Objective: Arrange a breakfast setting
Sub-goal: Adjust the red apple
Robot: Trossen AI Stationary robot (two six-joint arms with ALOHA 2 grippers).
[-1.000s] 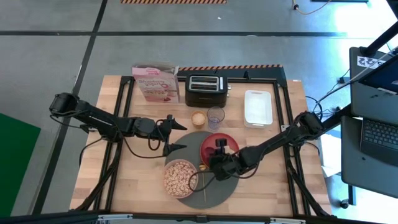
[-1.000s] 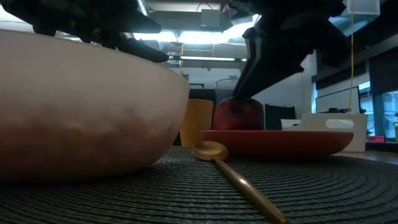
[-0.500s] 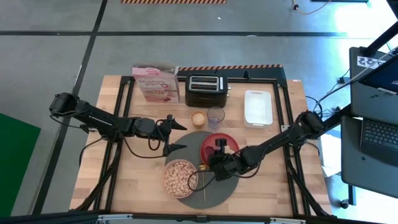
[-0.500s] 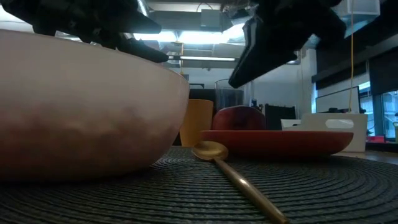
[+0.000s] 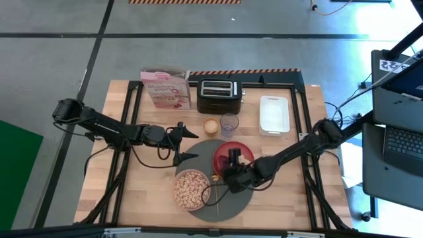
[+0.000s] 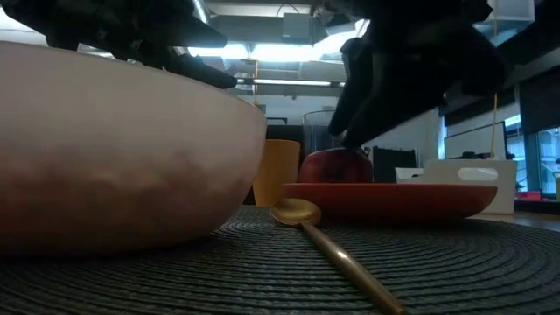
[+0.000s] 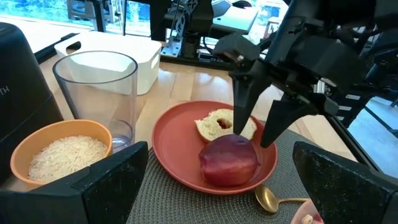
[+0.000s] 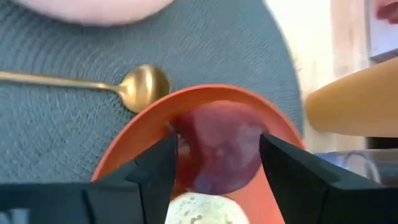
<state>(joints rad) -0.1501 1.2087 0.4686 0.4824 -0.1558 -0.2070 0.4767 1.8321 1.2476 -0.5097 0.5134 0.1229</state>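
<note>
Right gripper [image 7: 256, 127]: hanging just above the small dark-red fruit [image 7: 229, 160]; jaws spread wide, one finger on each side of the fruit's top, gripping nothing; half a second ago the jaws were nearly closed, now they are opening.
Fruit: sitting on the round red plate [image 5: 232, 156], at the plate's 9 o'clock edge in the high view, touching the bagel half [image 7: 222, 124]; not moving between frames.
Left gripper [image 5: 191, 145]: waiting at 9 o'clock of the plate, over bare desk [image 5: 139, 188]; jaws gaping, empty; unchanged.
Spoon [image 6: 328, 244]: lying on the dark-grey mat [image 6: 262, 278] between the pale bowl [image 6: 122, 149] and the plate.
Cereal [image 5: 192, 187]: filling the bowl, at 7 o'clock of the plate.
</note>
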